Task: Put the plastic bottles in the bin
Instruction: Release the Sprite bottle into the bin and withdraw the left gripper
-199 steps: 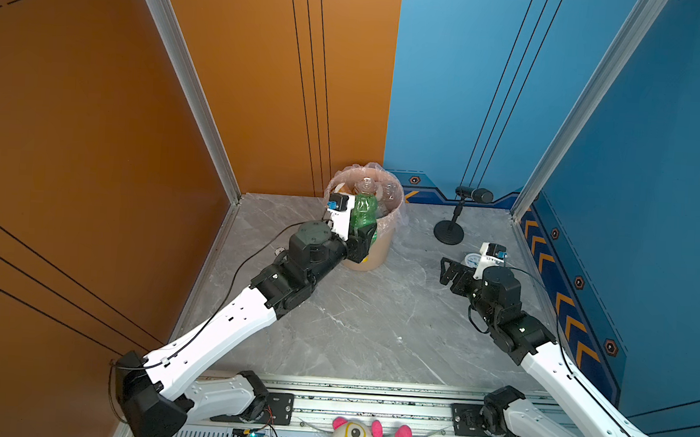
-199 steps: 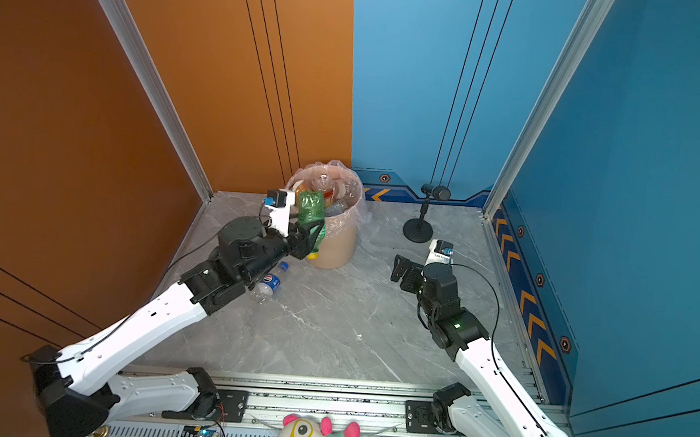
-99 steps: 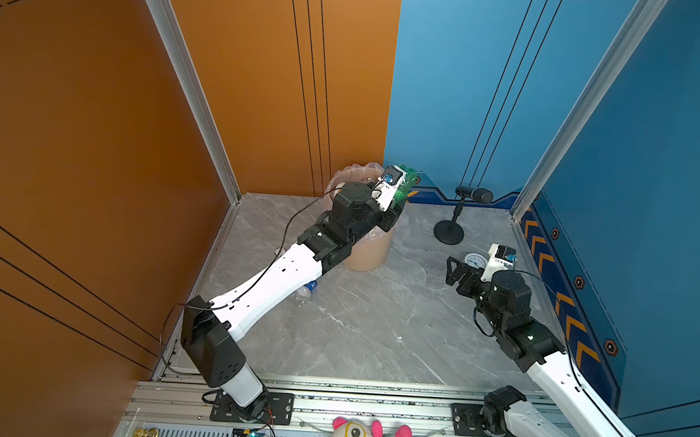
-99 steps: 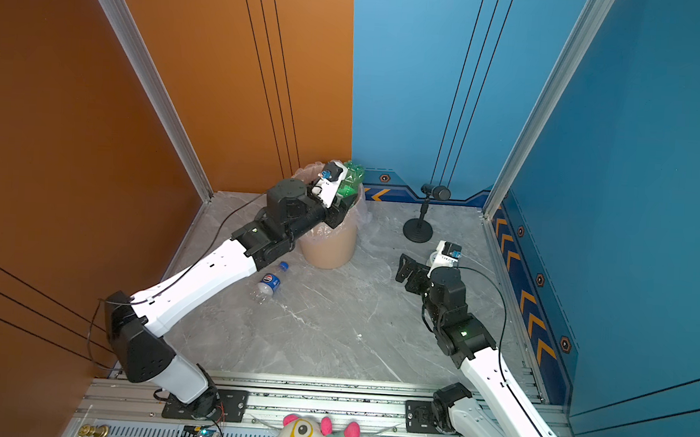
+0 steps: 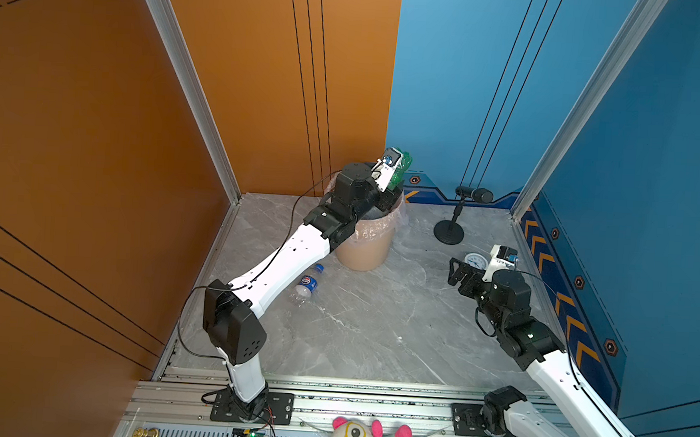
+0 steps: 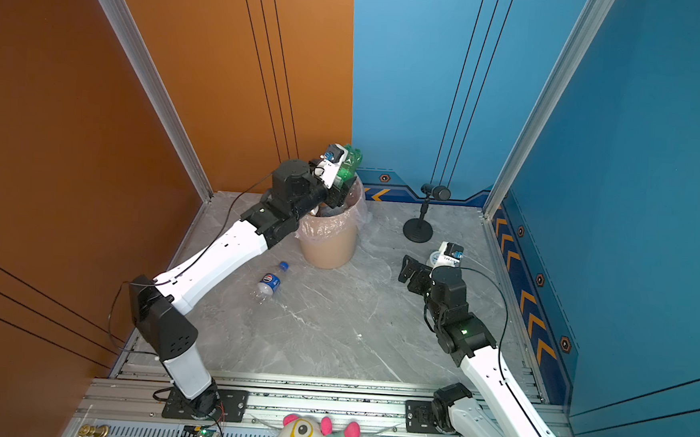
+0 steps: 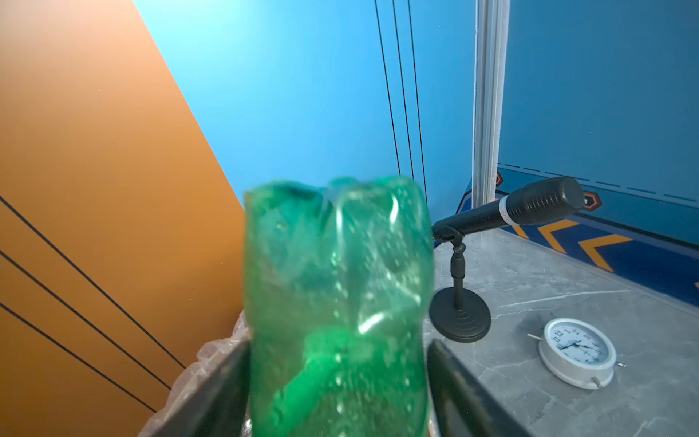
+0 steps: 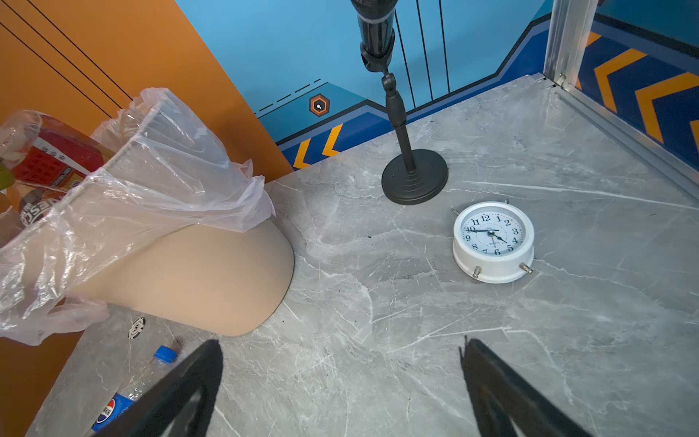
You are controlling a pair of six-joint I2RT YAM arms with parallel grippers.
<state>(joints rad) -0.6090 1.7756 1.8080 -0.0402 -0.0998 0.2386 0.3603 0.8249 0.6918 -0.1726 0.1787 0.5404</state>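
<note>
Left hand (image 7: 338,342): fingers flank the green bottle (image 7: 336,272), base up and blurred. Cannot tell whether they grip it or have let go. Since a second ago the arm has swung from the near side of the bin (image 5: 365,249) to above its mouth, toward the far rim. Judgement: drop under way. Red-label bottle (image 8: 49,159) already inside the bin. Pepsi bottle (image 5: 306,285) lies on the desk (image 5: 374,333) just beside the bin, likely next. Right hand (image 8: 342,342) spread and empty, well apart from the bin.
</note>
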